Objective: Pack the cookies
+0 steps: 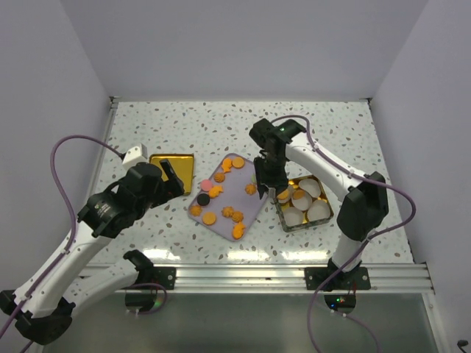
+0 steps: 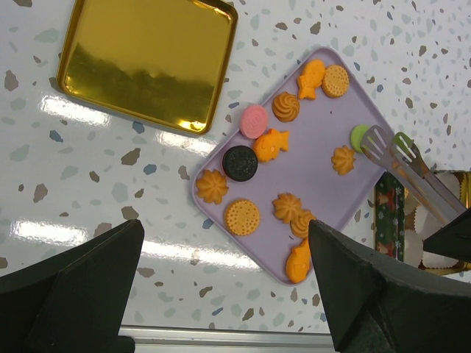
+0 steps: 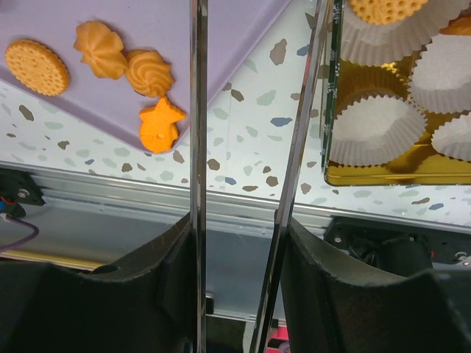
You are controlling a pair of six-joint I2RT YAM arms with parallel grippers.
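— On the tray lie most of the cookies; a couple already sit in the tin's cups. Why tongs?
— They're small and flat, so my right gripper is clamped on the tongs and their thin tips do the picking. The arms stand apart, with nothing between them that I can see, tips by the green cookie at the tin side.
— And your left?
— My left gripper hangs spread wide beside the tray, holding nothing. I judge that keeps it from crowding the tongs. The lid lies on the tray's far side from the tin, off the path.
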